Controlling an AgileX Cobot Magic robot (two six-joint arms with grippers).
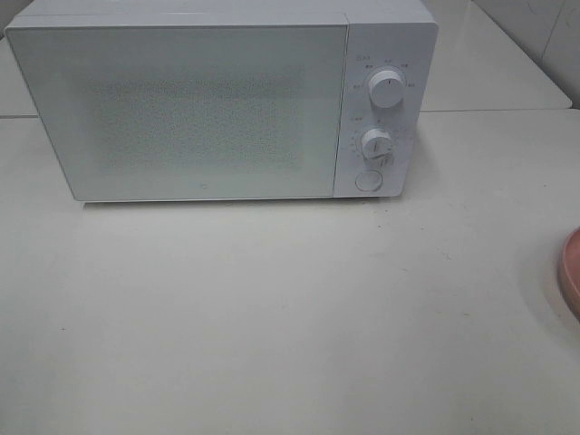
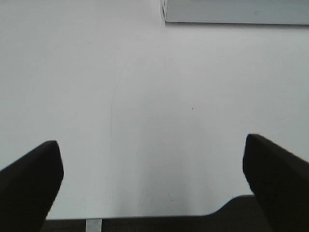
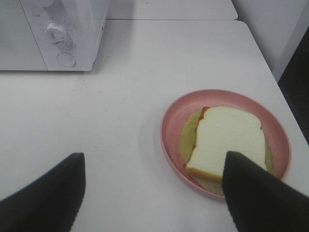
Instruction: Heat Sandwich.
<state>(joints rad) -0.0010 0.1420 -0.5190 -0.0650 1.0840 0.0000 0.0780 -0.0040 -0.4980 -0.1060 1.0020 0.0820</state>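
Sandwich lying flat in the pink plate, seen only by the right wrist camera. White top slice with tan crust, a pale yellow-green layer showing round its edges and spreading onto the plate floor. Long axis running from about 7 o'clock to 1 o'clock in that picture — the squarer, crusted end toward 7, the rounded end toward 1. A thin reddish-brown line along the edge that faces the microwave. Sits roughly centred in the plate.

Plate resting on the white table, well apart from the microwave; from the high camera only a pink sliver of its rim visible at 3 o'clock, cut by the frame edge, sandwich itself out of view there.

Right gripper hovering above the table with jaws spread wide, nothing between them — one dark fingertip overlapping the near corner of the sandwich in the picture; cannot tell whether touching or merely above.

Left gripper likewise released, jaws wide apart over bare table, holding nothing, a corner of the microwave base ahead of it.

Microwave at 12 o'clock in the high view, door closed, two knobs and a round button stacked on its right panel.
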